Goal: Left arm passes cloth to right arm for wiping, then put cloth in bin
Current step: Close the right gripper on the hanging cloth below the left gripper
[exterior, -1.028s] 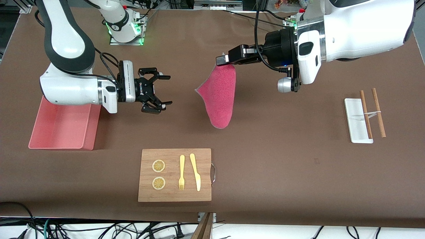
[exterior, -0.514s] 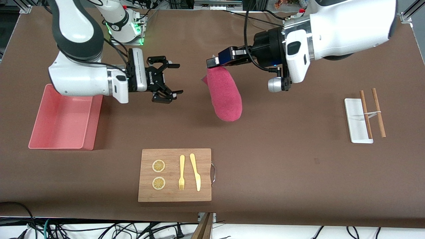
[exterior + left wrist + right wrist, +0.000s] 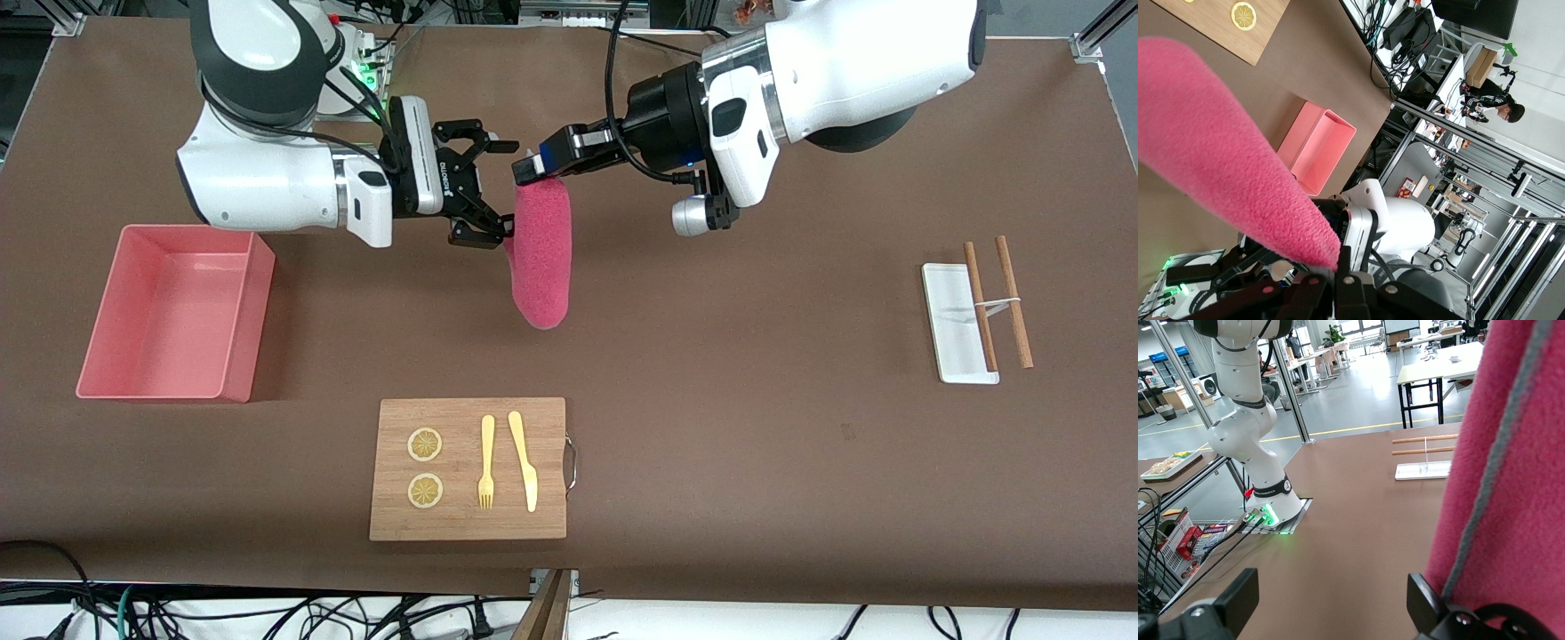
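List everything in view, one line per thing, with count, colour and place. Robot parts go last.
cloth: 1, magenta-pink, hanging in the air from the left gripper, over the middle of the table
bin: 1, pink, on the table toward the right arm's end
cutting board: 1, light wood, nearer to the front camera than the cloth
lemon slices: 2, yellow, on the cutting board
fork: 1, pale yellow, on the cutting board
knife: 1, pale yellow, on the cutting board beside the fork
tray: 1, white, toward the left arm's end
sticks: 2, brown, one lying on the tray, one beside it
left gripper: 1, black, shut on the cloth's top
right gripper: 1, black, open at the cloth's edge
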You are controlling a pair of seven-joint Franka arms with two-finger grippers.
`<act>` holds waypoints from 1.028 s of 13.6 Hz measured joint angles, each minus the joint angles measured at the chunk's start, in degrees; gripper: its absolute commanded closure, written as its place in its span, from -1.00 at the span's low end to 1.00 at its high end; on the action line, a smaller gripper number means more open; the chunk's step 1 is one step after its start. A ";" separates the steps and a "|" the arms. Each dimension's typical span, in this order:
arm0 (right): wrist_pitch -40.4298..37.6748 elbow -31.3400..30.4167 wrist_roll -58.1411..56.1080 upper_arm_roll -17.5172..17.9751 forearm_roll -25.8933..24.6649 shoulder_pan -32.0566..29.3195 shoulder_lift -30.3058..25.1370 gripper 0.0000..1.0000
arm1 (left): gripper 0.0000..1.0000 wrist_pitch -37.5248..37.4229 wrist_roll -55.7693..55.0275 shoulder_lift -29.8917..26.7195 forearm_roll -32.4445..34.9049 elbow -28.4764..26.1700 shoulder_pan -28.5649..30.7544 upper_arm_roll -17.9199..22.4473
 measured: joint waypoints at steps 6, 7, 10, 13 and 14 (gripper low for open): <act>2.08 0.02 0.05 -0.30 -0.82 -1.19 -0.17 -1.00 | 1.00 0.00 -0.44 0.00 0.00 0.00 0.00 0.08; 2.18 0.11 0.05 -0.39 -1.28 -1.61 -0.27 -1.00 | 1.00 0.00 -0.45 0.00 0.00 0.00 0.00 0.07; 0.32 0.15 0.04 -0.55 -2.05 -4.70 -2.35 -1.00 | 1.00 0.00 -0.51 0.00 0.00 0.00 -0.01 0.07; -1.16 0.13 0.04 -0.78 -2.71 -6.99 -3.81 -1.00 | 1.00 0.00 -0.55 0.00 0.00 0.00 -0.03 0.07; -1.16 0.13 0.04 -0.93 -2.97 -7.07 -3.91 -1.00 | 1.00 0.00 -0.56 0.00 0.00 0.00 -0.03 0.07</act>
